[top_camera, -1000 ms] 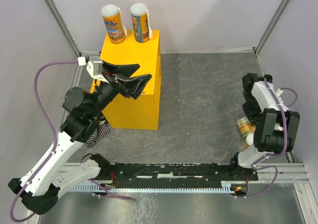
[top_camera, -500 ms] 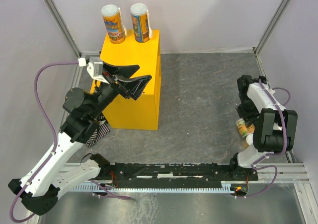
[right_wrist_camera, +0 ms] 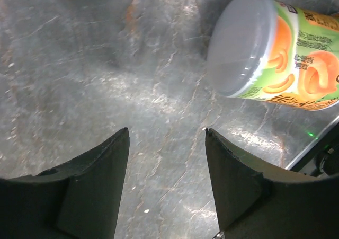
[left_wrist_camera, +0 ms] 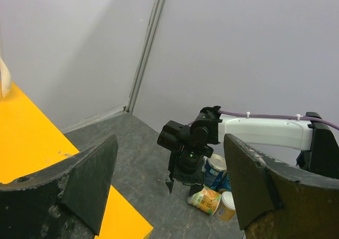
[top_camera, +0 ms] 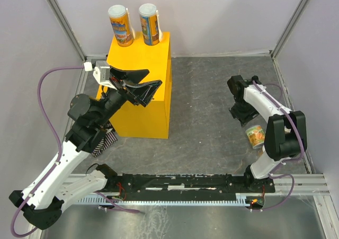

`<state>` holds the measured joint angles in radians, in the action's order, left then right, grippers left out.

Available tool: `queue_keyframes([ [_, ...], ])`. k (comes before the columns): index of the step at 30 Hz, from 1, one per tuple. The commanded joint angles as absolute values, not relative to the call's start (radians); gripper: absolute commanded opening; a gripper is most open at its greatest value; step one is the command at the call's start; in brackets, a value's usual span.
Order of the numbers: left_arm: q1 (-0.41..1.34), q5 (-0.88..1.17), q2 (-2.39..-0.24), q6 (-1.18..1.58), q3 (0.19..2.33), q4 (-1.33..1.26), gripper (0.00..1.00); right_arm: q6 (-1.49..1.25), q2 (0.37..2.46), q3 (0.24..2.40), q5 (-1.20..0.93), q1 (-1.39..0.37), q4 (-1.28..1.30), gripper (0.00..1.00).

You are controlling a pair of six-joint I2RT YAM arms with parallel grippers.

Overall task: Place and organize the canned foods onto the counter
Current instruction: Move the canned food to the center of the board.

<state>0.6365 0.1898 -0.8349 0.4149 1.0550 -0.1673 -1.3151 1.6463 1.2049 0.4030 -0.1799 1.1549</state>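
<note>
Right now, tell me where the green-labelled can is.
In the top view the green-labelled can lies on its side at far right, beside the right gripper, away from the yellow counter.

We find bare grey tabletop between the yellow box and the right wall. An orange can and a blue-and-yellow can block the box's far edge; its near top is free. A green-labelled can lies tipped ahead of the right fingers.

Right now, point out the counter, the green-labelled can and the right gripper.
counter (top_camera: 145, 120): top view, yellow front face.
green-labelled can (top_camera: 256, 136): top view, middle of its label.
right gripper (right_wrist_camera: 166, 138): right wrist view, midway between its fingertips.
</note>
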Motion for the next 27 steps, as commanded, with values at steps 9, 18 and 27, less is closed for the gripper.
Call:
queue_keyframes([
  [9,0.638,0.201,-0.820,0.446,1.061,-0.217,0.87,-1.272,1.576,1.317,0.517,-0.105,1.239,0.67],
  [18,0.638,0.191,-0.808,0.412,1.066,-0.177,0.87,-1.221,1.564,1.240,0.545,0.037,1.212,0.67],
  [27,0.639,0.188,-0.806,0.383,1.065,-0.150,0.87,-1.231,1.606,1.171,0.526,0.067,1.187,0.67],
])
